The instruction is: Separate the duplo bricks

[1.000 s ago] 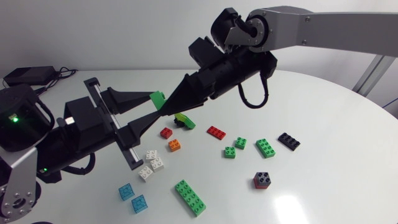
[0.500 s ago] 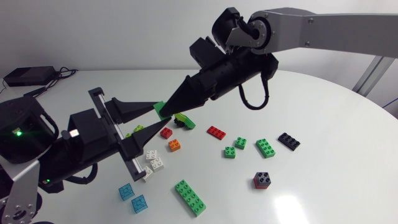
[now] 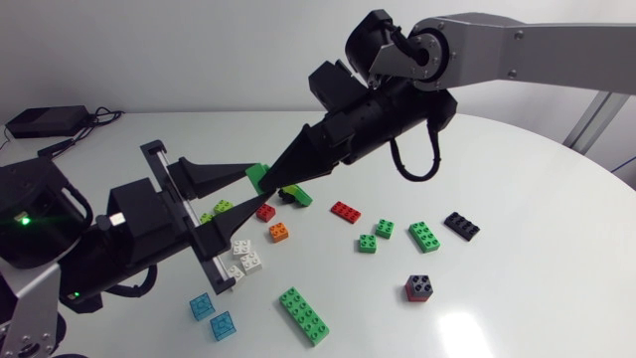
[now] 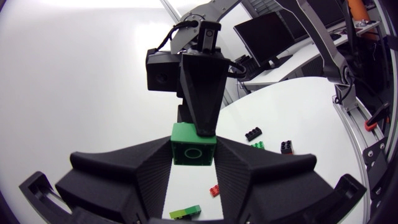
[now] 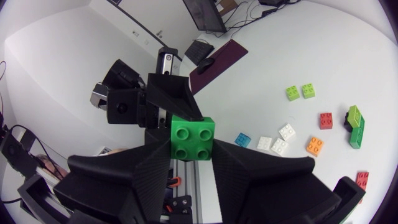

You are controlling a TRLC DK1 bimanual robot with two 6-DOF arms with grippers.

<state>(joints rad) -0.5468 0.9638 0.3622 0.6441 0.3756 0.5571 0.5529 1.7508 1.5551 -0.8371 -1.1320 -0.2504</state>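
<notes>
While the white counter [image 3: 556, 189] is the biggest thing on show, its near side runs out of the head view. The right arm [image 3: 527, 45] is cropped as well, its silver link leaving at the edge, and of the left arm [image 3: 45, 224] only the dark joints and part of a silver link show.

Both meet above the counter. The left hand [image 4: 194, 165] is clenched on the green brick [image 4: 193, 148] from two sides. The right hand [image 5: 193, 155] is clamped on that same brick, crosswise to the left hand's grip. Whether this is one brick or two pressed together is hard to make out, since the fingers cover its sides.

Beside the left hand's lower finger lies a long green brick [image 3: 304, 315], with two blue bricks [image 3: 202, 306] nearer its arm. The white bricks [image 3: 242, 258] are half covered by that finger, and lime bricks [image 3: 220, 208] peep out between the two fingers.

Under the right hand's tips a green-and-lime piece [image 3: 294, 193] is partly hidden. Just beside it sit a red brick [image 3: 265, 212] and an orange brick [image 3: 279, 232]. Well apart from both hands lie three green bricks [image 3: 425, 236], a black brick [image 3: 461, 226], a flat red brick [image 3: 345, 211] and a black-and-red stack [image 3: 419, 287].
</notes>
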